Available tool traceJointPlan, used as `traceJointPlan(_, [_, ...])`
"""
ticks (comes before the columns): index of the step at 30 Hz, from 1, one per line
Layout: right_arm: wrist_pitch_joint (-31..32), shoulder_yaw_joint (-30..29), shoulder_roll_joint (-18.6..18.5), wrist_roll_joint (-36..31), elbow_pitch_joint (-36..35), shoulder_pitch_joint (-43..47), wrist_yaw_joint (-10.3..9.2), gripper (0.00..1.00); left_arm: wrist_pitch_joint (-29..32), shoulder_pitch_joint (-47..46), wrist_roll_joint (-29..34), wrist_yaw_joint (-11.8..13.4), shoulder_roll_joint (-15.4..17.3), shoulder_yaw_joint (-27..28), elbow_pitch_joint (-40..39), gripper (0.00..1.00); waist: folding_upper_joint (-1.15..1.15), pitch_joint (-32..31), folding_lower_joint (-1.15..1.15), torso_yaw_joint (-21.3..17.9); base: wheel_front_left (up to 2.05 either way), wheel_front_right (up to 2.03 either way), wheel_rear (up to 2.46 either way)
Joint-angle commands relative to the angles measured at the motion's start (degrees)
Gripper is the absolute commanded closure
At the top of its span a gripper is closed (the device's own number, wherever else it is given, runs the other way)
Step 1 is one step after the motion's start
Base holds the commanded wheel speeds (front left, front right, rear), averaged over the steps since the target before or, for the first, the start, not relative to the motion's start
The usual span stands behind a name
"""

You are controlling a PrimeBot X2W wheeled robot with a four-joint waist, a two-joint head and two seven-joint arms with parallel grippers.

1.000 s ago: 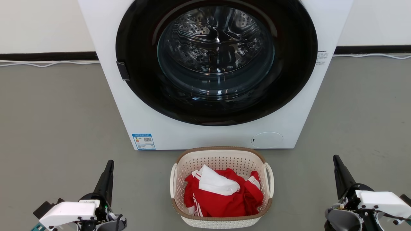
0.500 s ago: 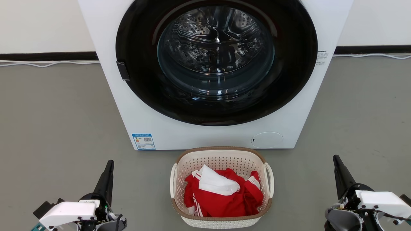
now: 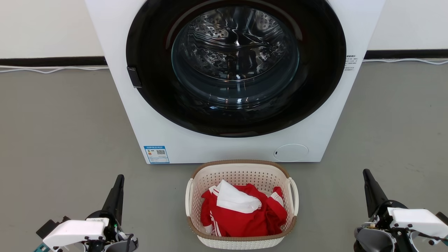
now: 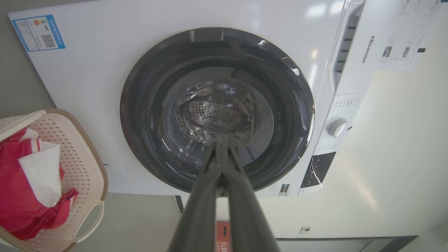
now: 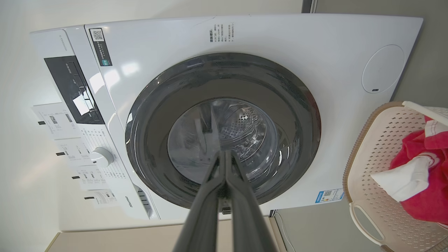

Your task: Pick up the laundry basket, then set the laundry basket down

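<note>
Two steps lie ahead of you: the laundry basket [image 3: 241,174] sits on the floor [image 3: 70,140] just before the washing machine [image 3: 210,148], clothes [image 3: 245,217] inside, not yet lifted. Your left gripper [image 3: 120,180] and right gripper [image 3: 367,176] flank it, well apart, both pinched shut and empty.

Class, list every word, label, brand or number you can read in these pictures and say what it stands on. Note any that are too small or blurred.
"Hisense": brand mark on the washer, upper panel.
Too small to read: blue label with QR code, low on the washer.
Too small: print beside the door.
Too small: markings round the dial.
Blurred: paper sheets on the washer.
</note>
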Motion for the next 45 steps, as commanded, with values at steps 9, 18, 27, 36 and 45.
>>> traceJointPlan(9, [0.42,1.08,-0.4,0.38,-1.78,-1.34,0.41,1.0,0.36,-2.01,-0.29,-0.41,0.81,1.76,-1.67,1.0,0.0,0.0,0.0,0.0,0.0,0.0,0.0])
traceJointPlan(18, [0.42,1.08,-0.4,0.38,-1.78,-1.34,0.41,1.0,0.36,-2.01,-0.29,-0.41,0.81,1.76,-1.67,1.0,0.0,0.0,0.0,0.0,0.0,0.0,0.0])
traceJointPlan(27, [-0.01,0.14,0.24,-0.02,1.72,0.6,-0.02,0.0,-0.11,0.74,0.01,0.02,-0.38,-0.08,1.75,0.0,0.0,0.02,0.0,0.0,0.0,0.0,0.0])
traceJointPlan(36, [-1.16,0.51,0.1,-0.91,1.32,1.34,0.01,0.0,-1.45,1.29,0.37,0.0,-0.47,-0.87,2.26,0.0,0.0,-0.02,0.11,0.01,0.0,0.0,0.0])
traceJointPlan(45, [-2.88,1.34,-0.87,-5.85,0.45,1.19,0.04,0.0,-2.97,1.03,3.41,-0.03,-0.37,-1.17,2.42,0.0,0.0,0.16,0.0,0.06,0.0,0.0,0.0])
